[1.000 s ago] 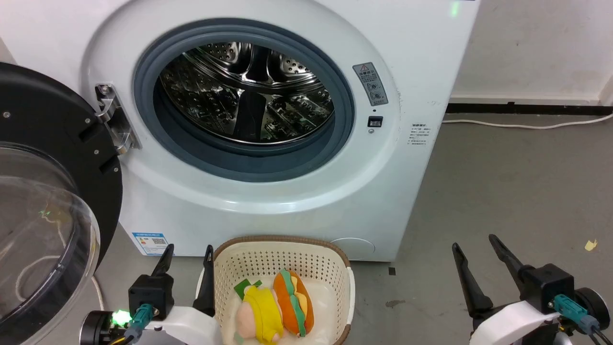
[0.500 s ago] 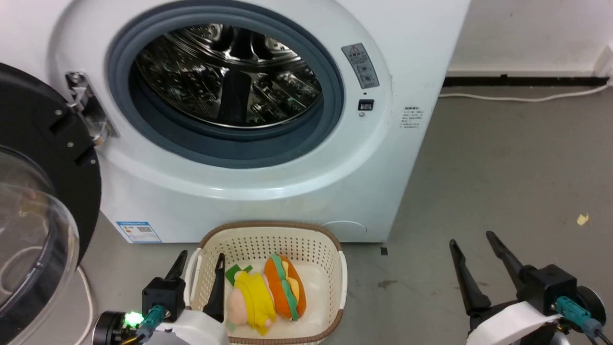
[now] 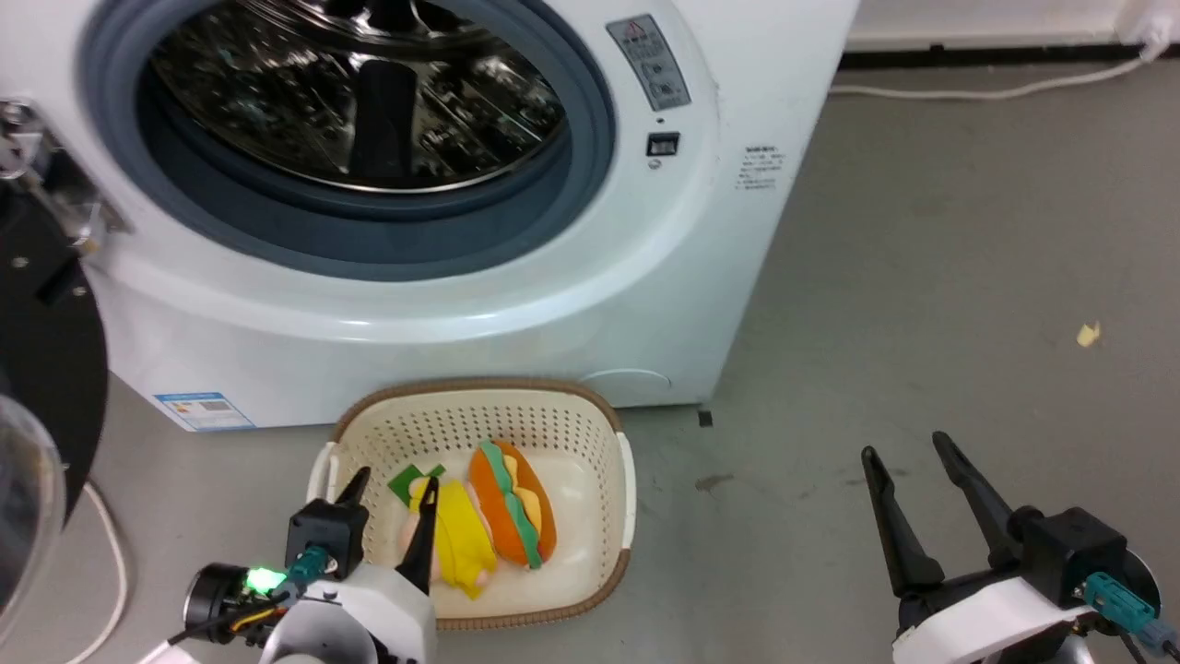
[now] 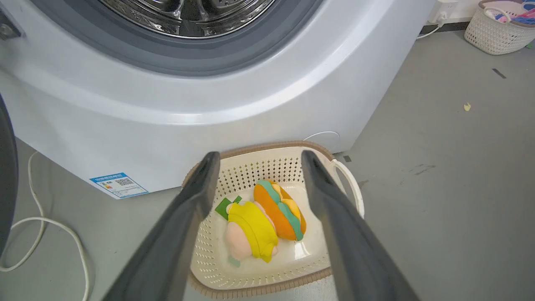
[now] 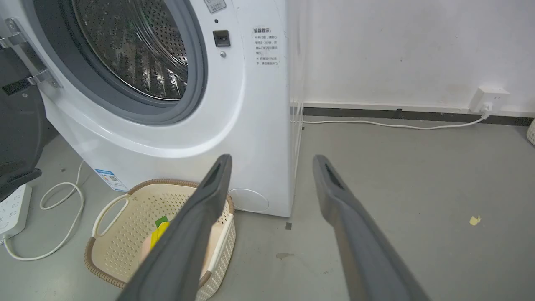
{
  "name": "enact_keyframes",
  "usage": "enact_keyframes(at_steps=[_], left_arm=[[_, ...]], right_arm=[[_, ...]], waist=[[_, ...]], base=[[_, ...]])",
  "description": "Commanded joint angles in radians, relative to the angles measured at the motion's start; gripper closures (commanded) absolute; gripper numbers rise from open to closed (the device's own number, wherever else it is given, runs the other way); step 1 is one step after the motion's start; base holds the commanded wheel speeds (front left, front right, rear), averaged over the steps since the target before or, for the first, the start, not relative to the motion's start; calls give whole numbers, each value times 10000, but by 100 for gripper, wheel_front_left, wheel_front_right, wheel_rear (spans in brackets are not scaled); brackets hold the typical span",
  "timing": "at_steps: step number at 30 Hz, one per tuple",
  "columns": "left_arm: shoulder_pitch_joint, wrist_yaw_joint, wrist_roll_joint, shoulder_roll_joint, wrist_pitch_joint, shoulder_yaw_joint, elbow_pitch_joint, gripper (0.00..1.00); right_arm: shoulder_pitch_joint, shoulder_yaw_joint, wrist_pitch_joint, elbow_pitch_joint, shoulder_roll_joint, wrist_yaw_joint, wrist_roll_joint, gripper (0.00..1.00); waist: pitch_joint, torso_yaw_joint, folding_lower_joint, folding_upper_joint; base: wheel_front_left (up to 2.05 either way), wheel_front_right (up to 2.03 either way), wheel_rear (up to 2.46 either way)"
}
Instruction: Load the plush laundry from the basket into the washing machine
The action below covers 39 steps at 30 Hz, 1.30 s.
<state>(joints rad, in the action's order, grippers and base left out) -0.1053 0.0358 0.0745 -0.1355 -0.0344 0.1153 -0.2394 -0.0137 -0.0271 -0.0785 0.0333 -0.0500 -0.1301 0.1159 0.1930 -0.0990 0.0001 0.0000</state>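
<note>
The cream basket point(image 3: 590, 415) sits on the floor in front of the white washing machine point(image 3: 553, 304), whose steel drum point(image 3: 359, 92) stands exposed. Inside lie the orange bun plush point(image 3: 512, 507) and, touching its left side, the peach-pink figure in yellow point(image 3: 456, 539). My left gripper point(image 3: 396, 477) is open above the basket's left part, its right finger over the figure. In the left wrist view the left gripper point(image 4: 260, 154) frames the bun point(image 4: 280, 209) and the figure point(image 4: 250, 230) below it. My right gripper point(image 3: 903, 445) is open over bare floor, right of the basket.
The machine's black-framed door point(image 3: 37, 369) hangs open at the left. A white cable point(image 3: 106, 553) lies on the floor beneath it, near a power strip point(image 5: 10, 209). Another basket with clothes point(image 4: 497, 29) stands far right. A yellow scrap point(image 3: 1088, 334) lies on the grey floor.
The head camera has tilted down and shifted. My left gripper has moved from beside the basket's left wall to over its inside, above the yellow figure. The right gripper has moved only slightly.
</note>
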Motion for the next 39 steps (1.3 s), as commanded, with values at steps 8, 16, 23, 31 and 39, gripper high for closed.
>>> enact_keyframes(at_steps=[8,16,23,31,39], left_arm=[[-804,93,222,-523,252,228,-1013,0],[-1464,199,506,-1004,710,635,-1912,0],[-1953,277,888,-1579,998,1070,-2584,0],[-2648,365,871,-2341,1244,1665,-3303,0],[-3384,453,919,-2955,1880,2639,-3770,0]], right_arm=[[177,-96,-246,265,-1,-2,657,0],[273,-343,-412,407,-1,-3,1126,0],[222,-619,-557,546,-1,-3,1671,0],[265,-836,-724,661,-1,-3,2252,0],[349,-1221,-890,725,-2,-4,2802,0]], waist=[[819,-538,-1,0],[1545,-955,-1,0],[2186,-1415,-1,0],[2896,-1870,-1,0],[3642,-2316,-1,0]], base=[[0,0,0],[0,0,0],[0,0,0],[0,0,0],[0,0,0]])
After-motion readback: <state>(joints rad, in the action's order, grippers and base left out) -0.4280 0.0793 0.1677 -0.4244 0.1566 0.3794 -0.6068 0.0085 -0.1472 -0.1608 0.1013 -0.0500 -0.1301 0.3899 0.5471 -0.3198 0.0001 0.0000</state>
